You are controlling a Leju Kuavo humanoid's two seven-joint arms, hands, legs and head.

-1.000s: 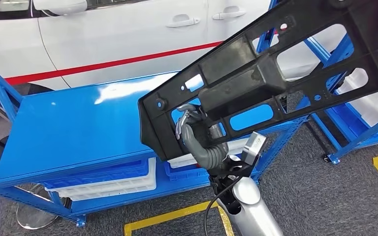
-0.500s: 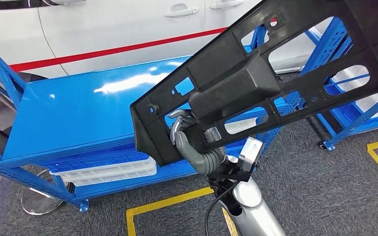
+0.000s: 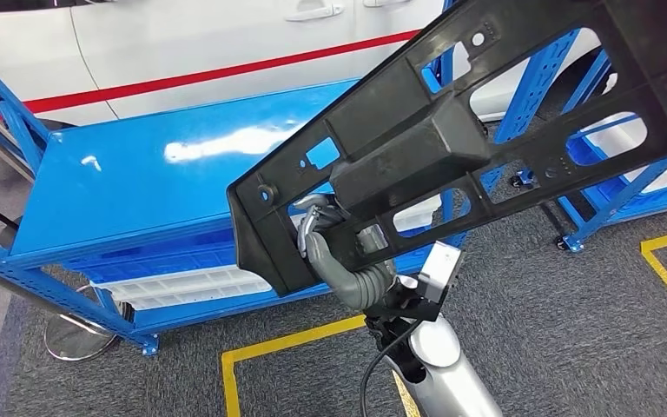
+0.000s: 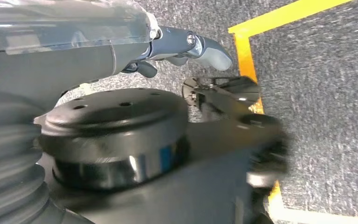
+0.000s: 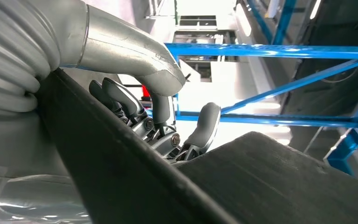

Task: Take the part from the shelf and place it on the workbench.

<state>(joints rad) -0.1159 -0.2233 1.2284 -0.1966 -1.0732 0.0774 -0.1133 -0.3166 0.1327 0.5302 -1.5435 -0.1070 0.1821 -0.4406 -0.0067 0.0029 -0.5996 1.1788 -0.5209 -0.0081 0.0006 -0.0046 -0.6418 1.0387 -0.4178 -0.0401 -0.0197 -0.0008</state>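
the long black part hangs tilted in the air over the near edge of the blue workbench, gripped from beneath by the right hand, whose fingers curl through an opening in it. the left hand hangs over grey carpet with yellow floor tape; whether it is apart or closed i cannot tell. white and blue trays lie stacked on the lower shelf, with a white car behind.

The blue desk has a shiny flat top. Blue and white trays sit on its low shelf. It stands on the grey floor with yellow lines.
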